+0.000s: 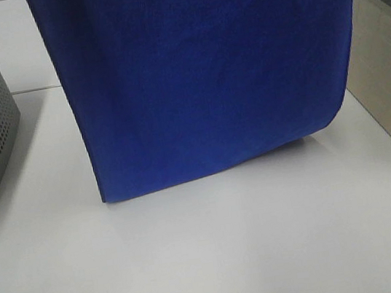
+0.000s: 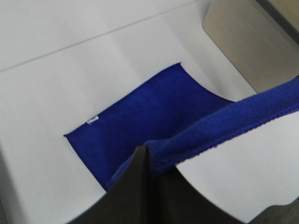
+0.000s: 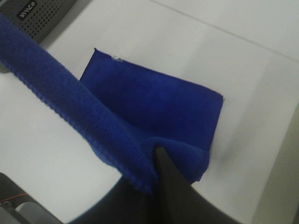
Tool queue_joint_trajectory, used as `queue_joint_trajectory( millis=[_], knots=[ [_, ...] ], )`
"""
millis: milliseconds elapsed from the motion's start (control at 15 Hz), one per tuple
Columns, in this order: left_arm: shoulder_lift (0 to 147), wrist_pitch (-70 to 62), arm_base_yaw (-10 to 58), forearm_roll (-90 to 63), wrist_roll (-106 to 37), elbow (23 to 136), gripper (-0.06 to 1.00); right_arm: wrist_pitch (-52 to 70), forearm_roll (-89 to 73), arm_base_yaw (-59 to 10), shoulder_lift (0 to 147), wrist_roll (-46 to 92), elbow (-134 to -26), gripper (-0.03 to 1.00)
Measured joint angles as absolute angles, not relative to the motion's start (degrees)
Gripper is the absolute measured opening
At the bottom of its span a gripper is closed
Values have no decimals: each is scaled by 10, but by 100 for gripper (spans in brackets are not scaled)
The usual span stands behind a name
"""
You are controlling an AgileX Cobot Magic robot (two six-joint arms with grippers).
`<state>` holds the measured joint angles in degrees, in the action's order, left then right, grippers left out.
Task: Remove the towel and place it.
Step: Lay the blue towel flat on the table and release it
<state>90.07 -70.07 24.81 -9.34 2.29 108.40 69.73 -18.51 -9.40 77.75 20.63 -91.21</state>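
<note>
Hanging from left hand [image 2: 149, 159] and right hand [image 3: 156, 157], both clamped on its top hem, towel [image 1: 200, 79] is lifted; lowering onto surface [image 1: 213, 262] and release remain.

Bright, even light, a faint shadow beneath the towel [image 1: 200, 79], both wrist views softly blurred.
</note>
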Motion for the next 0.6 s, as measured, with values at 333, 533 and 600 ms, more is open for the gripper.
queue_joint_trajectory(
  millis=[333, 533, 600],
  knots=[
    [842, -698, 248, -134, 8, 951, 0, 696, -224, -94, 700, 184, -784, 2],
    [820, -696, 248, -161, 0, 884, 0, 696, -227, -94, 676, 162, -720, 2],
    [813, -696, 248, -169, 0, 857, 0, 696, -230, -94, 667, 158, -698, 2]
  ],
)
